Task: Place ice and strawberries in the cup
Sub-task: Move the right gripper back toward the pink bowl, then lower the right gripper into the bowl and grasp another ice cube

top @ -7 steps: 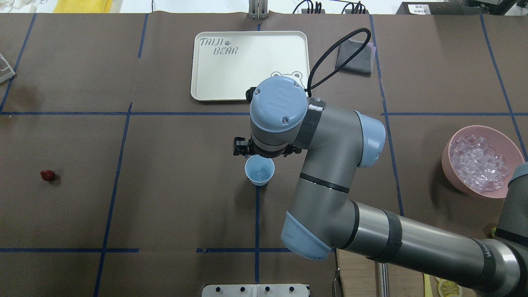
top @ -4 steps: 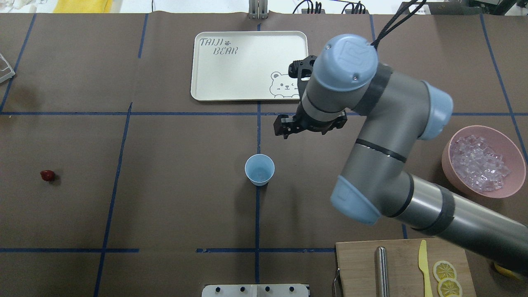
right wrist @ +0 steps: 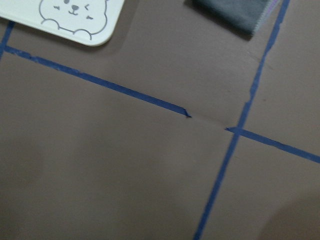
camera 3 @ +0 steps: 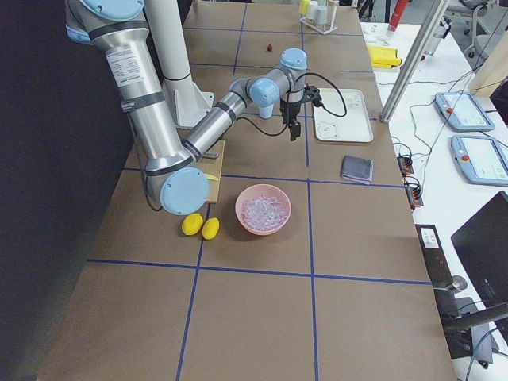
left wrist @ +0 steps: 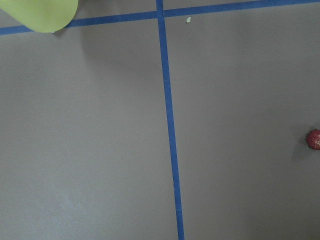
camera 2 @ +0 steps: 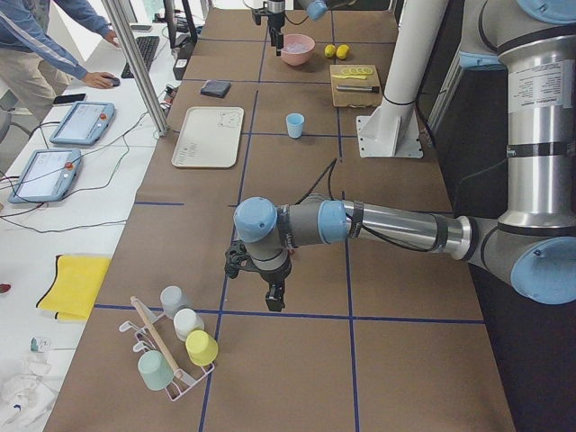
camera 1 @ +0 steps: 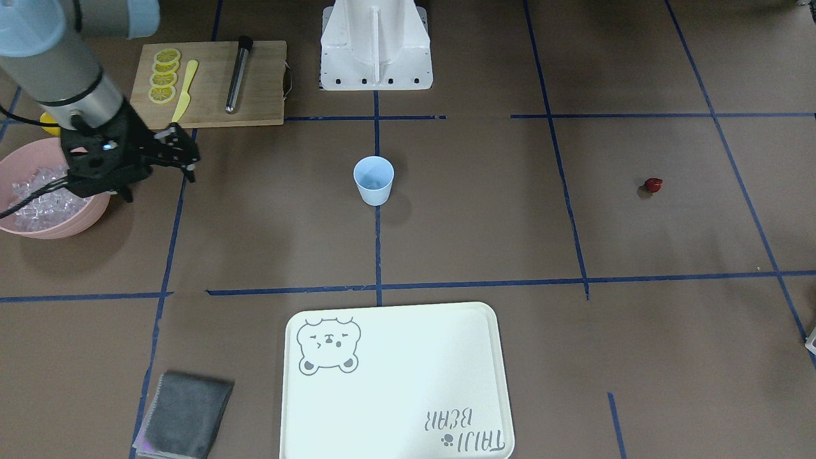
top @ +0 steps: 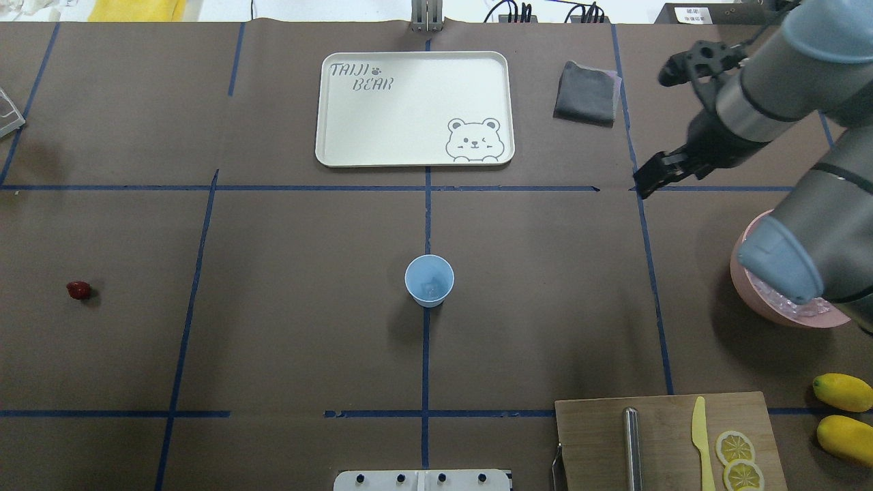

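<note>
Right fingers: spread, empty.
Ice: in pink bowl, near, to their right.
Left fingers: empty, spread or closed unclear; farther off.

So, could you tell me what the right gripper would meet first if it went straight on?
Probably the bare table by the blue tape crossing; the right gripper angles down there, and nothing shows between. Depth is hard to judge.

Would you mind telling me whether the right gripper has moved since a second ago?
Yes. In the overhead view the right gripper has swung away from the cup, rightward, and is now near the grey cloth.
</note>
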Robot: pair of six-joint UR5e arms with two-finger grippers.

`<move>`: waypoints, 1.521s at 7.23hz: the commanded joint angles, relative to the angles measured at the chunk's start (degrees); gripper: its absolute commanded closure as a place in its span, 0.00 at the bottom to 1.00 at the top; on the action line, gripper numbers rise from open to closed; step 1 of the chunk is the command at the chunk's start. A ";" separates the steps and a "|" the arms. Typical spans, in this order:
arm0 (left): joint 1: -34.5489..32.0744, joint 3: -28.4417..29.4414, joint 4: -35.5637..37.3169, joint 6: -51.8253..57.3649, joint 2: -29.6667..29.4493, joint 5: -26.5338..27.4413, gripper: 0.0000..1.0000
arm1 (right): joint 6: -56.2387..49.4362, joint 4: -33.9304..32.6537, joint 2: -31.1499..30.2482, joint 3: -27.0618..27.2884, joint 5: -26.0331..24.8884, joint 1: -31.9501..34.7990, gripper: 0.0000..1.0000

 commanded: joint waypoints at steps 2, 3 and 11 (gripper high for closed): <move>-0.08 -0.52 0.09 0.00 0.00 -0.09 0.00 | -21.65 0.12 -13.90 1.05 6.73 13.88 0.00; -0.08 -0.61 0.09 0.00 0.00 -0.09 0.00 | -24.05 0.12 -17.07 1.40 7.53 17.23 0.00; 0.01 -0.88 0.00 0.00 0.00 -0.18 0.00 | -3.29 25.99 -25.17 -3.59 2.54 9.12 0.00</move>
